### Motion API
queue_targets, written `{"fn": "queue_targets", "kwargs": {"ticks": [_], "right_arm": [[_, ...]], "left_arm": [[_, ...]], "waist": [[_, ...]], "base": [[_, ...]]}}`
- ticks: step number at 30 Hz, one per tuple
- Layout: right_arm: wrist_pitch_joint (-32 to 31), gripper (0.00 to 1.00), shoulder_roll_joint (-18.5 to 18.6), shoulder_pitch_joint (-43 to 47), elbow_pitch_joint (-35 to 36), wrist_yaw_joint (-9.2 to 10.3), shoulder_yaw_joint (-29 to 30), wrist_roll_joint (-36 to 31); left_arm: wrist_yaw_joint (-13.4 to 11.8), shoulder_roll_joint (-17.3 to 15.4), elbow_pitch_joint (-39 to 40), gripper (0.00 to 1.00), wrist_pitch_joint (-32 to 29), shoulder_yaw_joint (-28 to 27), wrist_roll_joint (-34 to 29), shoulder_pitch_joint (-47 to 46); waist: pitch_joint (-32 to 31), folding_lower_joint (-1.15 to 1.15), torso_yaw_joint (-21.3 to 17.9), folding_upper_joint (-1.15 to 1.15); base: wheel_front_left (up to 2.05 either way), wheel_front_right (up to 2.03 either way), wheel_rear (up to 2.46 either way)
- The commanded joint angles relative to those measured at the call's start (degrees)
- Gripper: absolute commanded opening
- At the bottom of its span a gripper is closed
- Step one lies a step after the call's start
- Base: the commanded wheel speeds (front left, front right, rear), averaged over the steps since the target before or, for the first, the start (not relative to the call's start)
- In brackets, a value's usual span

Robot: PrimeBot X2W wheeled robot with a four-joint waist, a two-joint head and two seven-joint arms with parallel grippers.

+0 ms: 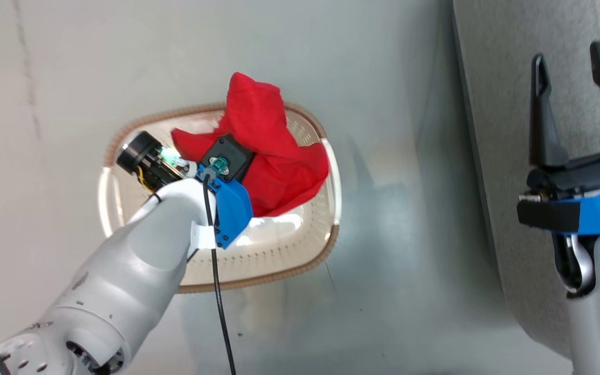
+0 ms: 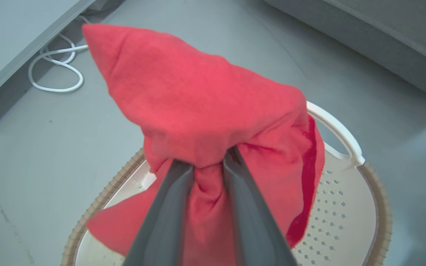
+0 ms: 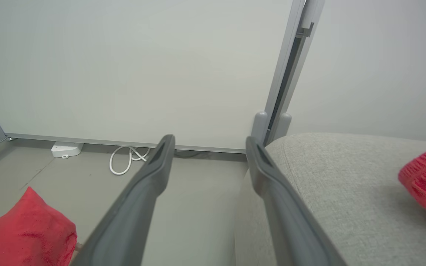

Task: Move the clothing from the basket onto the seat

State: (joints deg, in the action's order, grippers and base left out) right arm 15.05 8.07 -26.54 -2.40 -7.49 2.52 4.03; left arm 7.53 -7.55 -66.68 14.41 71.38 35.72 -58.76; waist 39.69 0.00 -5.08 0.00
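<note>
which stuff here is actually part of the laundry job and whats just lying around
Part of the job:
red clothing, pinched in the left claw
basket below it
grey seat

Just lying about:
white cable looped on the floor
small white box by the wall

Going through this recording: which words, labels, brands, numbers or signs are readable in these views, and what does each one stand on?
None: no text is legible in any view. The basket, the clothing, the seat and the white box on the floor by the wall carry no print that can be read.
</note>
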Motion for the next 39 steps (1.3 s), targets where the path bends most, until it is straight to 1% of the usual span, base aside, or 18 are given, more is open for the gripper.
{"fn": "queue_targets", "kwargs": {"ticks": [1, 4, 7, 12, 16, 24, 29, 34, 39], "right_arm": [[0.19, 1.0, 0.65, 1.26, -0.29, -0.01, 0.25, -0.34], [0.19, 1.0, 1.08, 3.19, -1.0, -0.01, 0.48, -0.38], [0.19, 1.0, 1.38, 5.04, -1.54, -0.01, 0.72, -0.28], [0.19, 1.0, 1.07, 8.34, -2.7, -0.01, 0.63, -0.31], [0.19, 1.0, 0.88, 10.97, -3.42, -0.01, 0.74, -0.21], [0.19, 1.0, 0.32, 15.72, -4.87, -0.01, 0.53, -0.01], [0.19, 1.0, -0.21, 18.11, -5.59, -0.01, 0.16, 0.13], [0.18, 1.0, -0.93, 20.2, -6.16, -0.01, -0.12, 0.26], [0.18, 1.0, -1.21, 21.44, -6.51, -0.01, -0.63, 0.49]], "left_arm": [[-0.11, 0.26, 0.47, 0.0, 0.54, -0.72, 0.58, 0.92], [-0.54, 0.84, 2.9, 0.0, 0.87, -3.15, 1.56, 1.82], [-1.65, 0.06, 7.47, 0.0, 0.82, -6.12, 1.24, 3.93], [-2.97, -1.42, 14.71, 0.0, 0.84, -10.36, -1.15, 7.96], [-3.47, -2.06, 19.32, 0.0, 0.84, -13.43, -2.88, 11.04], [-4.57, -2.32, 27.06, 0.0, 0.86, -20.04, -5.12, 15.41], [-4.67, -1.99, 30.31, 0.0, 0.86, -22.02, -6.7, 17.23], [-4.36, -1.7, 32.36, 0.0, 0.86, -22.64, -7.7, 18.28], [-4.27, -1.4, 33.57, 0.0, 0.86, -22.61, -8.14, 18.68]], "waist": [[-4.89, 0.0, 2.65, 0.0], [-8.21, 0.0, 3.76, 0.0], [-11.37, 0.0, 4.58, 0.0], [-16.74, 0.0, 5.44, 0.0], [-20.65, 0.0, 6.11, 0.0], [-27.22, 0.0, 7.29, 0.0], [-30.64, 0.0, 8.13, 0.0], [-33.45, 0.0, 8.89, 0.0], [-34.76, 0.0, 9.51, 0.0]], "base": [[0.0, 0.0, 0.0], [0.0, 0.0, 0.0], [0.0, 0.0, 0.0], [0.0, 0.0, 0.0], [0.0, 0.0, 0.0], [0.0, 0.0, 0.0], [0.0, 0.0, 0.0], [0.0, 0.0, 0.0], [0.0, 0.0, 0.0]]}}
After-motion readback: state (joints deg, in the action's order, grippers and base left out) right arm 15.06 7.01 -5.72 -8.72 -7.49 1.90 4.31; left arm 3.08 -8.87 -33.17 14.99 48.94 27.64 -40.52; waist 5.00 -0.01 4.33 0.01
